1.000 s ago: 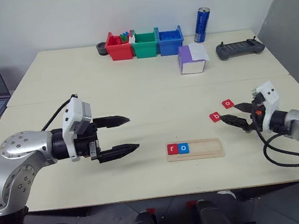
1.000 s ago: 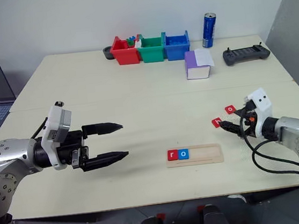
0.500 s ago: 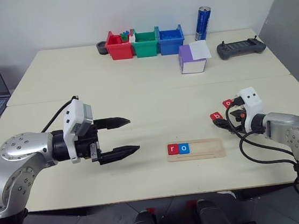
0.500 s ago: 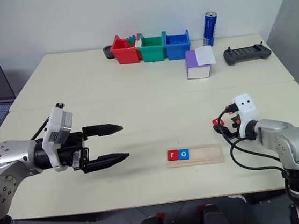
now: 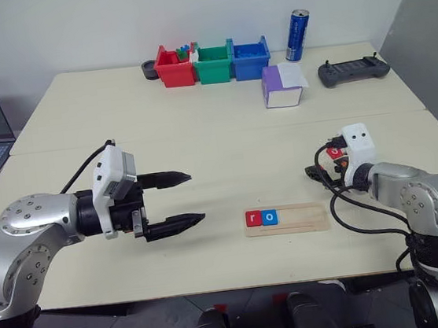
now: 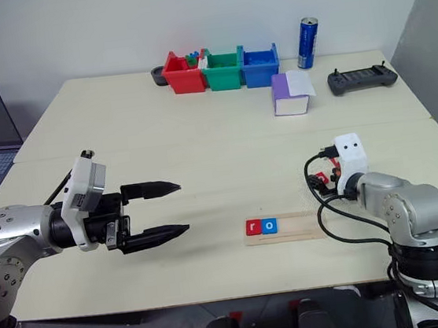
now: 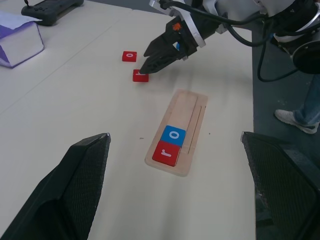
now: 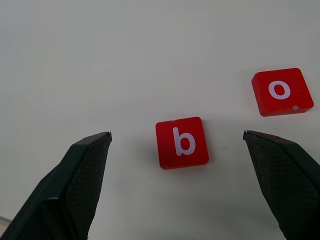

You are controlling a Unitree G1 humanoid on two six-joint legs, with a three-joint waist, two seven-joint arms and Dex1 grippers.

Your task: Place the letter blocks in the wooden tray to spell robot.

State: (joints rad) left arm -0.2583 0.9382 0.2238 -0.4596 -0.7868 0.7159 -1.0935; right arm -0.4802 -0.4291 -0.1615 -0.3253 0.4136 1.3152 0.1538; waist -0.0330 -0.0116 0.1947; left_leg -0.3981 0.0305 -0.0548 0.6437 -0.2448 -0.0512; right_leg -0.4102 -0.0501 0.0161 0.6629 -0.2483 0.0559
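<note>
We see the right gripper (image 7: 150, 62), jaws wide, straddling the red b tile (image 8: 182, 142) near the table's right edge. The left gripper (image 5: 179, 198), jaws wide and empty, lies well apart.

I see the "r" block (image 7: 165, 152) and "o" block (image 7: 174, 135) in the wooden tray's (image 7: 192, 107) left end; the "b" block (image 8: 182, 142) lies right of it, apparently apart.

- Your two head views look forward and down over the bench (image 5: 225, 147) from above; both take in the wooden tray (image 5: 286, 220) and the far bins.
- Your left wrist view faces across the bench, taking in that tray and the right gripper (image 7: 146, 62).
- Your right wrist view sits close above the bench, looking down on the red "b" block (image 8: 182, 142), shared with the left wrist view.
</note>
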